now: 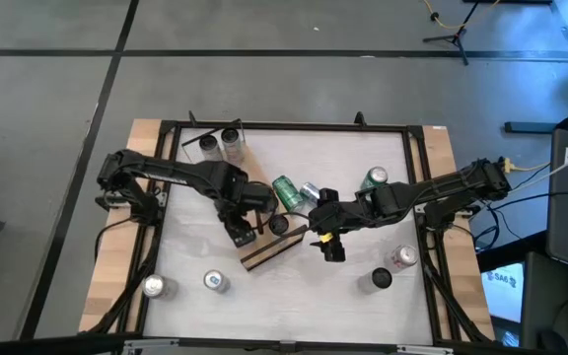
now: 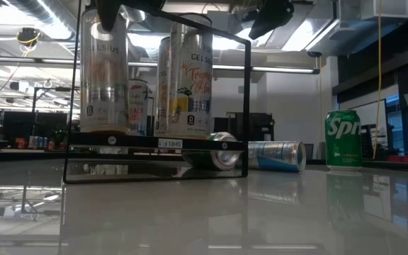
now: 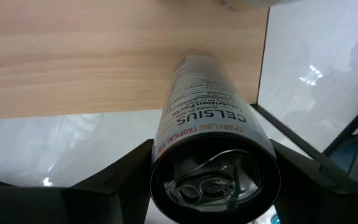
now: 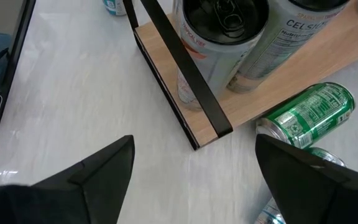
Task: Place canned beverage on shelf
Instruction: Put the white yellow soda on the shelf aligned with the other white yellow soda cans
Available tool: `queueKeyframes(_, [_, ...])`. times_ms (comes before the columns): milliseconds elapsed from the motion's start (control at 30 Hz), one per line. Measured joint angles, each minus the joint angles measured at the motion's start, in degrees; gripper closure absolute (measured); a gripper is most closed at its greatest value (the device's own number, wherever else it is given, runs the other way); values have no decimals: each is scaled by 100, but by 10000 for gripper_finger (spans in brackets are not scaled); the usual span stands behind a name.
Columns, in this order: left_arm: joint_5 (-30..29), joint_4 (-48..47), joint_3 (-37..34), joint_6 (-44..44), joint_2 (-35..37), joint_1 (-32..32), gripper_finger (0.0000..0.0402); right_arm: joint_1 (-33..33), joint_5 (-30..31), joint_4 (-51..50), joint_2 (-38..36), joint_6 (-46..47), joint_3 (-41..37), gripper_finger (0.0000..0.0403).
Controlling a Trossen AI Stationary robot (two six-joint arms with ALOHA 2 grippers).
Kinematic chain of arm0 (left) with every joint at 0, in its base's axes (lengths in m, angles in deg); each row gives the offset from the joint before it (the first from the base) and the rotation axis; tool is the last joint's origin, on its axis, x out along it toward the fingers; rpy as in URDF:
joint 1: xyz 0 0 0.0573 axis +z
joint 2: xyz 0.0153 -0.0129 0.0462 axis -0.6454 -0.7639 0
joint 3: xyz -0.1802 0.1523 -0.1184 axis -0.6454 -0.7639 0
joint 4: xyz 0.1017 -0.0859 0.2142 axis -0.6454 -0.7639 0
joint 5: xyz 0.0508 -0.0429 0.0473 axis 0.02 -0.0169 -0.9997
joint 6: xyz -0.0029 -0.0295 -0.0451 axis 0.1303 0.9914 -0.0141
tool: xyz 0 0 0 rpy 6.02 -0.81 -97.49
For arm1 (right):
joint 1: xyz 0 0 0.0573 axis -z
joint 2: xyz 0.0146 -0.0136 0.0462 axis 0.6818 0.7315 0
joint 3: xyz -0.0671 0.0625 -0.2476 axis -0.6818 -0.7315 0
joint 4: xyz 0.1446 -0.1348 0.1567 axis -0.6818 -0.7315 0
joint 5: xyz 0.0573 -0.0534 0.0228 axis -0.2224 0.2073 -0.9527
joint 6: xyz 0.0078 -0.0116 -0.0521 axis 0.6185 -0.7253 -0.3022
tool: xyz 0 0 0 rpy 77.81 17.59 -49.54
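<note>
The left gripper [image 1: 241,235] is letting go of a tall can [image 3: 213,155] standing on the shelf [image 1: 274,250] at the middle of the table [image 1: 294,286]. The right gripper [image 4: 194,171] hovers just beside the shelf's end, fingers spread and empty. A green can [image 4: 308,114] lies on its side beside the shelf.

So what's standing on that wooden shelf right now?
Tall Celsius cans stand upright on the shelf; at least three show. The left gripper is opening around one Celsius can. The arms cover the shelf from above, so whether more stand behind can't be seen.
</note>
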Motion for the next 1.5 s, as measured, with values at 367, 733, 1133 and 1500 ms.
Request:
queueKeyframes(367, [31,130,2,194,-49,-4,140,0,0,25,0,-2,0,72])
queueKeyframes(733, [2,297,-12,146,-60,-4,125,1,0,26,0,-2,0,72])
queueKeyframes(1133, [26,312,-16,81,-62,-4,123,-1,0,26,0,1,0,72])
queueKeyframes(1500, [89,338,-25,-198,-73,-6,71,0,-2,24,0,1,0,72])
